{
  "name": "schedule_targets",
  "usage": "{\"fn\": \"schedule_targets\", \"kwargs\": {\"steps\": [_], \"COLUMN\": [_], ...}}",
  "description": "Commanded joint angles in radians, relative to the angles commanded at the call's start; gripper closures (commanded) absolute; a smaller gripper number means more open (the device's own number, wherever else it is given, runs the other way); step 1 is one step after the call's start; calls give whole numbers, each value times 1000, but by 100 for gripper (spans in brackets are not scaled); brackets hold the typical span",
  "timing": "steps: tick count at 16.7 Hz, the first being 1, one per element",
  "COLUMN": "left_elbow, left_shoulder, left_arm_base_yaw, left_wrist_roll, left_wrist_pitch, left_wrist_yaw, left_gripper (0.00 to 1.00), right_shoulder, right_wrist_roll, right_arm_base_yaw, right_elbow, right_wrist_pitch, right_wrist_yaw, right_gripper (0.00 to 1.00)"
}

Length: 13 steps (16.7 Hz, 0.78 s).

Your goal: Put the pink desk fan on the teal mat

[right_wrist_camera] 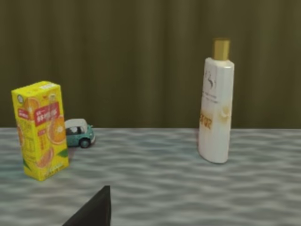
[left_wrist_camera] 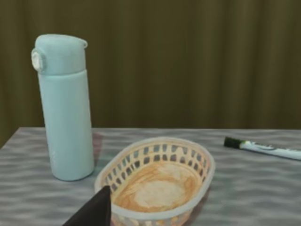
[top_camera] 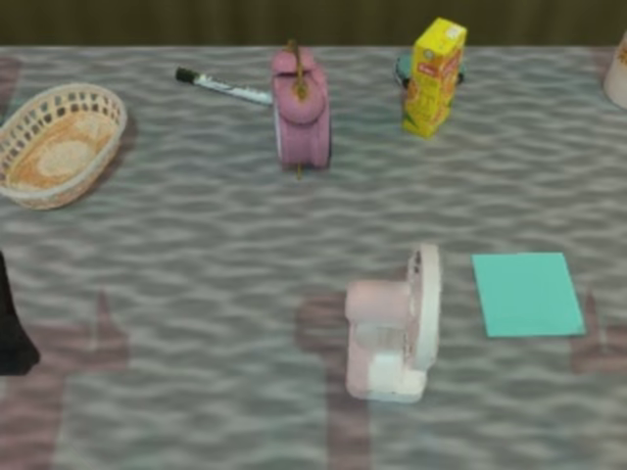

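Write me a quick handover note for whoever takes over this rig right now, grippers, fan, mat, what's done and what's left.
Left arm: parked at the table's left edge; only a dark part shows.
Right arm: not visible from above; only a dark fingertip shows in its wrist view.
Pink desk fan: standing near the table's front centre, untouched.
Teal mat: flat and bare, just right of the fan, not touching it.
Done: nothing yet.
Left: grasp the fan, probably with the right arm since it is nearer, and set it on the mat.

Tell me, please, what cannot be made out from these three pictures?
- Left gripper: top view's left edge cuts it off, so jaws unreadable.
- Right gripper: absent from the top view; the right wrist view shows only a dark tip.
- Toy car: partly hidden behind the juice carton.
- White bottle: cropped at the top view's right edge.
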Motion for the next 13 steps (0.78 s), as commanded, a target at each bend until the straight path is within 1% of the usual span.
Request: {"fn": "schedule_targets", "kwargs": {"steps": [3,6,9,13], "left_elbow": [0,0,0,0], "left_shoulder": [0,0,0,0], "left_arm_base_yaw": [0,0,0,0], "left_wrist_roll": [0,0,0,0], "left_wrist_pitch": [0,0,0,0], "left_wrist_yaw": [0,0,0,0], "left_gripper": [0,0,0,0], "right_shoulder": [10,104,291,646], "right_wrist_roll": [5,48,128,273], "right_arm_base_yaw": [5,46,116,239], "right_elbow": [10,100,275,606], "right_wrist_pitch": [-10,-96,-247,-500], "right_wrist_yaw": [0,0,2,4], "right_gripper": [0,0,0,0]}}
